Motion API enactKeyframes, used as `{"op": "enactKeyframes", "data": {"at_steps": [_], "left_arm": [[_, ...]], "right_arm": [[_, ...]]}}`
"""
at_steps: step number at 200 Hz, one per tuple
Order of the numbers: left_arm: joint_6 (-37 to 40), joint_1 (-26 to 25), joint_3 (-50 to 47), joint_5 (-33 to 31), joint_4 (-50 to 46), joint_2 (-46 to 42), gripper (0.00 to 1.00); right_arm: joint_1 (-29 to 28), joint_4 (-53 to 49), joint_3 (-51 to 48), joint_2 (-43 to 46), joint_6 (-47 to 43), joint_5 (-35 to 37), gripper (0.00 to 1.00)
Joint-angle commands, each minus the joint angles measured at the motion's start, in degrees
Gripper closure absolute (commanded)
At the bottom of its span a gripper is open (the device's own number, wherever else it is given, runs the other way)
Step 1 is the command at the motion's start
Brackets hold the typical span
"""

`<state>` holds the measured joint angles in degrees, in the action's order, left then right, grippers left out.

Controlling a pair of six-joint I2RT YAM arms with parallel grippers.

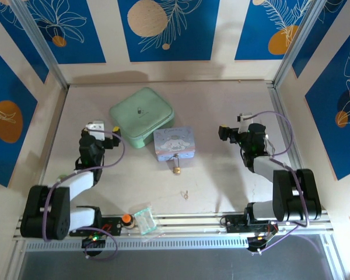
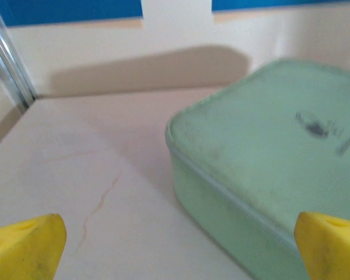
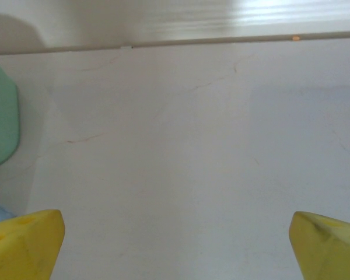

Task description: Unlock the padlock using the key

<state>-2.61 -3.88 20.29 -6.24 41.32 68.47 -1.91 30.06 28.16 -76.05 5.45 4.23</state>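
Plainly, no writing can be read anywhere: the mint-green case [image 1: 142, 116] carries a small dark emblem on its lid, too blurred in the left wrist view to make out, and the pastel tin [image 1: 174, 143] just near and right of it shows a white cartoon figure with no legible words. The padlock [image 1: 177, 168] lies on the table [image 1: 221, 175] at the tin's near edge, its brass body toward the near side and its thin shackle toward the tin, so its long axis runs near to far; whether the shackle passes through the tin's clasp cannot be told. The key [image 1: 185, 195] lies alone on bare tabletop nearer than the padlock and slightly right, apart from it; it is too small to tell which way it points. Open surface surrounds both, with wide room to the left and right, and the metal rail [image 1: 186, 220] closes the near edge, where an orange knob [image 1: 126, 219] and a clear plastic piece [image 1: 144, 219] sit. The left gripper [image 2: 178, 248] hangs beside the case's left side, yellow fingertips [image 2: 29, 248] spread wide with nothing between them. The right gripper [image 3: 175, 245] hangs over bare table right of the tin, equally wide apart and empty.
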Motion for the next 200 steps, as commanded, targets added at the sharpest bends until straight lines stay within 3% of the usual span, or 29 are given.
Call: {"op": "enactKeyframes", "data": {"at_steps": [1, 20, 36, 61, 81, 128, 173, 200], "left_arm": [[-16.0, 0.0, 3.3, -5.6, -15.0, -6.7, 0.00], [-25.9, 0.0, 3.7, -1.4, -18.4, -11.5, 0.00], [-30.7, 0.1, 2.8, 5.7, -18.5, -14.8, 0.00], [-36.8, -1.0, 9.7, 15.5, -33.5, -15.9, 0.00], [-35.2, -6.1, 14.9, 15.4, -44.2, -15.6, 0.00], [-32.6, -24.5, 22.9, 10.4, -55.6, -9.5, 0.00], [-39.2, -36.7, 22.7, 7.8, -53.2, -4.8, 0.04], [-43.3, -43.2, 22.5, 4.3, -52.6, -2.2, 0.03]], "right_arm": [[-0.5, -17.6, 6.9, 5.7, 4.5, -0.5, 0.01], [0.5, -26.7, 10.4, 9.1, 11.1, -4.0, 0.01], [1.5, -29.5, 10.9, 11.3, 14.4, -11.0, 0.01], [0.8, -36.0, 12.2, 13.1, 18.9, -15.9, 0.01], [-1.7, -42.3, 13.5, 13.1, 19.0, -18.1, 0.01], [-16.3, -53.6, 12.4, 14.1, 22.1, -10.1, 0.05], [-37.7, -52.6, 4.8, 16.9, 35.1, 3.7, 0.21], [-46.8, -52.0, 2.4, 15.9, 41.1, 9.5, 0.30]]}}
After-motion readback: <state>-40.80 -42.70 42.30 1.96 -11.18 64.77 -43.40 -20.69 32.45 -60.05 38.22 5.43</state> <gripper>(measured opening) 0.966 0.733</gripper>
